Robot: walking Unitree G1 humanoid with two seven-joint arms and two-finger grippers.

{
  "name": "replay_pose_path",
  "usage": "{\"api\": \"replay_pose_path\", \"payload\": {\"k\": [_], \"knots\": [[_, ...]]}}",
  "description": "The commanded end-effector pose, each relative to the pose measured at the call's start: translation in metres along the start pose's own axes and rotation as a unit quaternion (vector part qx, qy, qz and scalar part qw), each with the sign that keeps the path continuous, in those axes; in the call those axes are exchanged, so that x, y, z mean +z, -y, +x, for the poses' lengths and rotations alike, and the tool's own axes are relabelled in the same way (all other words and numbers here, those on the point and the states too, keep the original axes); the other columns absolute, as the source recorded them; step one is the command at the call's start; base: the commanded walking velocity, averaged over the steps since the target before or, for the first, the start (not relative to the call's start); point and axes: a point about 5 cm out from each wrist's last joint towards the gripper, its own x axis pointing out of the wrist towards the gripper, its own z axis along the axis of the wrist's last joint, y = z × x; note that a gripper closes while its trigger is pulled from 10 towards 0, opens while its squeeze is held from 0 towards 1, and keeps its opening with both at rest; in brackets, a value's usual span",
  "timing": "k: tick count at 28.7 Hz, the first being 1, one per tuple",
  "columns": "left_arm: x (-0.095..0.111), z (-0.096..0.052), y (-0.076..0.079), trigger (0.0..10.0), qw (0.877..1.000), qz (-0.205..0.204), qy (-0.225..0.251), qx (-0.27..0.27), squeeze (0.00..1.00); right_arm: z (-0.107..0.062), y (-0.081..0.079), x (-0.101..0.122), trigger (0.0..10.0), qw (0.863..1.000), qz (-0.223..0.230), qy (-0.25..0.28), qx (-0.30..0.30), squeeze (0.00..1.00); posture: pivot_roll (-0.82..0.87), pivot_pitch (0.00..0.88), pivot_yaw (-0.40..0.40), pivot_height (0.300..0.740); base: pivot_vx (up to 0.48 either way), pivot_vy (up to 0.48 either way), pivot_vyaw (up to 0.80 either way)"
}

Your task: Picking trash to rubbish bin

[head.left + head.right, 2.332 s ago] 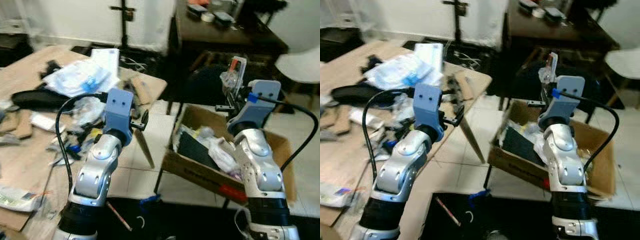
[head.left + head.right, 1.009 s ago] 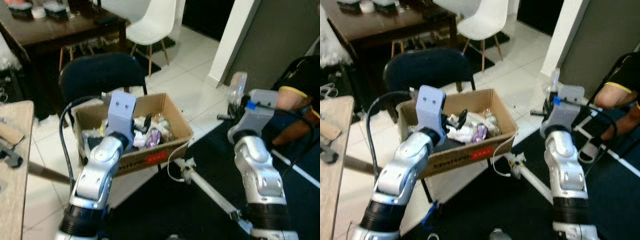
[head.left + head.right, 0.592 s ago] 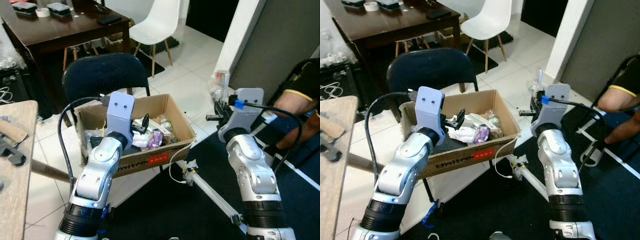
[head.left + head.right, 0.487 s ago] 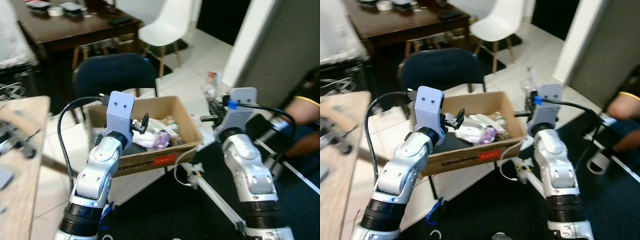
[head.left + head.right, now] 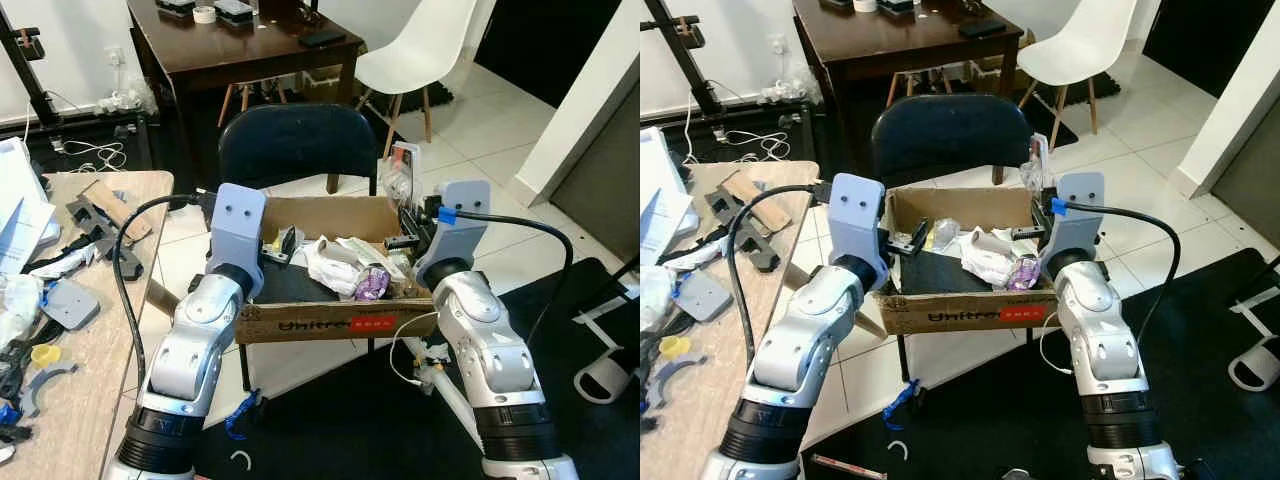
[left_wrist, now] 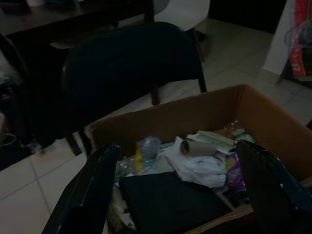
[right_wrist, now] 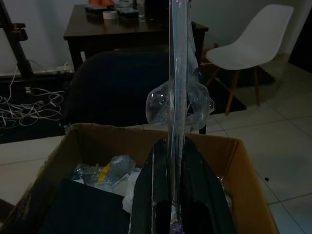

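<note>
Plastic packaging pinched by right gripper; carton reads perhaps "Unitree".

The robot has 2 arms of smooth silver shells, each built from rounded segments joined by black collars. The left arm ends below in a ribbed black ring, and the right arm has the same. Each wrist carries a pale blue box-like housing: the left housing shows 2 small dark holes on its face, the right housing likewise. A black cable loops out from the left housing and down beside the arm; a second black cable arcs from the right one, fixed with a small blue tag. The fingers are long, black and glossy, perhaps faintly blue-tinted in the dim wrist view.
</note>
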Motion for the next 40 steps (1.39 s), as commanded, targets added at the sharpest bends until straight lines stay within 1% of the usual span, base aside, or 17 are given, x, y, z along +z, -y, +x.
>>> {"api": "replay_pose_path", "payload": {"k": [1, 6, 24, 40], "knots": [[-0.0001, -0.0007, 0.0069, 10.0, 1.000, -0.011, 0.001, -0.021, 0.00, -0.0027, 0.0029, 0.0022, 10.0, 1.000, 0.001, 0.009, -0.004, 0.00, -0.02, 0.132, -0.013, 0.740, 0.000, 0.000, 0.00], [0.0022, -0.0016, 0.0081, 10.0, 0.999, -0.021, 0.007, -0.028, 0.00, -0.0011, 0.0036, 0.0012, 10.0, 1.000, 0.001, 0.006, -0.006, 0.00, -0.02, 0.132, -0.013, 0.740, 0.189, 0.000, 0.00], [0.0019, -0.0020, 0.0081, 10.0, 0.999, -0.023, 0.007, -0.031, 0.00, -0.0005, 0.0055, 0.0001, 10.0, 1.000, 0.000, 0.001, -0.006, 0.00, -0.02, 0.133, -0.015, 0.740, 0.332, 0.000, 0.00], [0.0003, -0.0032, 0.0074, 10.0, 0.999, -0.020, 0.005, -0.027, 0.00, -0.0014, 0.0047, -0.0024, 10.0, 1.000, 0.000, -0.003, -0.004, 0.00, -0.02, 0.139, -0.017, 0.740, 0.000, 0.000, 0.00]]}}
